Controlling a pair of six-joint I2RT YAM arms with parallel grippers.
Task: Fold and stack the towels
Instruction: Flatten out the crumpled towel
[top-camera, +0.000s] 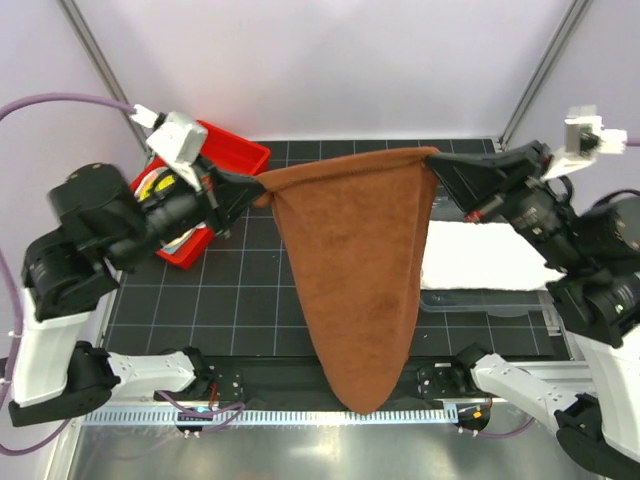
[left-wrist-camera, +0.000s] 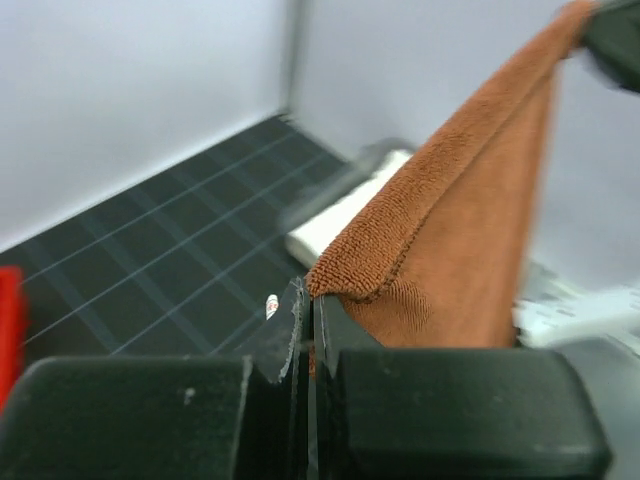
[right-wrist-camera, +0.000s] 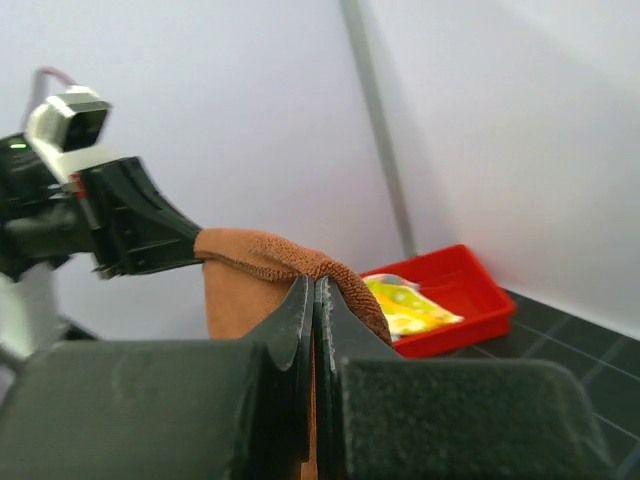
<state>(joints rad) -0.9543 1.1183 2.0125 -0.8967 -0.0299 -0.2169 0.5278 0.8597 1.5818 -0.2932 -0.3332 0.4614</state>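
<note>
Top external: both jaws pinch the brown towel (top-camera: 350, 270).

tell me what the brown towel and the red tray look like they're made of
The brown towel looks like soft terry or microfibre cloth, matte: fuzzy pile, stitched hem, limp drape. The red tray is probably rigid plastic, smooth and slightly glossy, with crisp moulded walls.

The brown towel (top-camera: 350, 270) is matt cloth with a short fuzzy pile and a stitched hem; the fingers (left-wrist-camera: 270, 352) of the left gripper (top-camera: 262, 186) are matt black plastic. Beside that gripper the red tray (top-camera: 242, 150) is smooth, glossy plastic; near the right gripper (top-camera: 432, 160) the white towel (top-camera: 480, 255) is soft cloth.
</note>
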